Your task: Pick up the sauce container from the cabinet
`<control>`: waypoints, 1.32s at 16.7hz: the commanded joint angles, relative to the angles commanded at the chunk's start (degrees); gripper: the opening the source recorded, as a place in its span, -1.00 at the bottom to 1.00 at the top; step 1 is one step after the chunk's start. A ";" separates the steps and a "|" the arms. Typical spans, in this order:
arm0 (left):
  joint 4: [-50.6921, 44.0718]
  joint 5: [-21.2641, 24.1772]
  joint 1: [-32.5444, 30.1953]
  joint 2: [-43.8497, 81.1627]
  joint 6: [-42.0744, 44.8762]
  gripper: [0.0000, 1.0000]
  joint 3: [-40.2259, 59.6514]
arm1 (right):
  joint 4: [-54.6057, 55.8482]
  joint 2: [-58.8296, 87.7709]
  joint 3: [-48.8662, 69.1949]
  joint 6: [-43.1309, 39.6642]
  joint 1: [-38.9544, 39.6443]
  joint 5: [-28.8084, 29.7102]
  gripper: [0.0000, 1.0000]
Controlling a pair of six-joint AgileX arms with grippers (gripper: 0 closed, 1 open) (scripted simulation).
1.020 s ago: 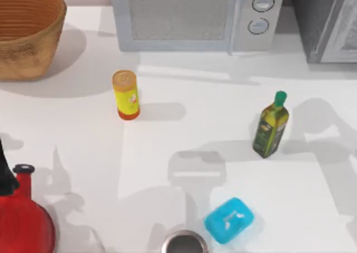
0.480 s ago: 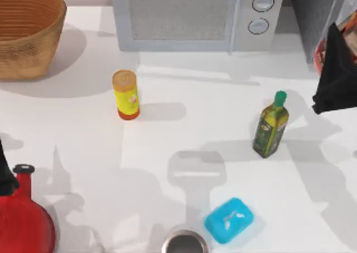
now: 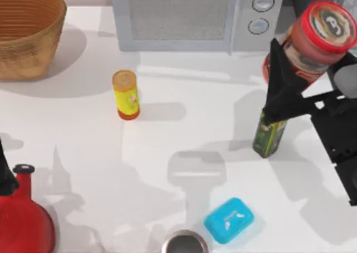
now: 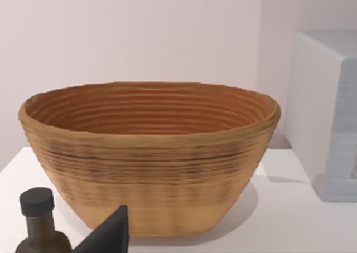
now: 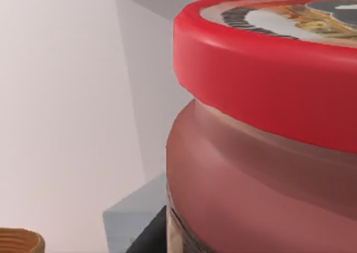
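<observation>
Near the table's far right corner, the right gripper (image 3: 304, 74) pinches the sauce container (image 3: 315, 38), held up in the air

Its red lid faces the top camera, over the green oil bottle (image 3: 269, 135) and just beside the microwave (image 3: 189, 16); the jar (image 5: 262, 169) looms close in the right wrist view. At the near left edge, the left arm (image 3: 5, 175) sits parked by the red kettle (image 3: 22, 219); whether its claw is spread I cannot tell

White table (image 3: 184, 141) with basket (image 3: 28, 33), microwave (image 3: 189, 16), yellow canister (image 3: 126, 94), oil bottle (image 3: 268, 137), blue soap box (image 3: 229, 219), red kettle (image 3: 22, 219).
</observation>
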 joint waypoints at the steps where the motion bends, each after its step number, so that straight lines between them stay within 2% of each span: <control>1: 0.00 0.00 0.00 0.00 0.00 1.00 0.00 | 1.49 1.84 0.57 -0.06 0.64 -0.05 -1.00; 12: 0.00 0.00 0.00 0.00 0.00 1.00 0.00 | 12.51 23.86 3.52 -1.82 8.21 -4.24 -1.00; 18: 0.00 0.00 0.00 0.00 0.00 1.00 0.00 | 14.72 35.12 4.64 -3.71 11.46 -9.17 -1.00; 22: 0.00 0.00 0.00 0.00 0.00 1.00 0.00 | 14.53 36.85 4.73 -4.11 11.93 -10.39 -1.00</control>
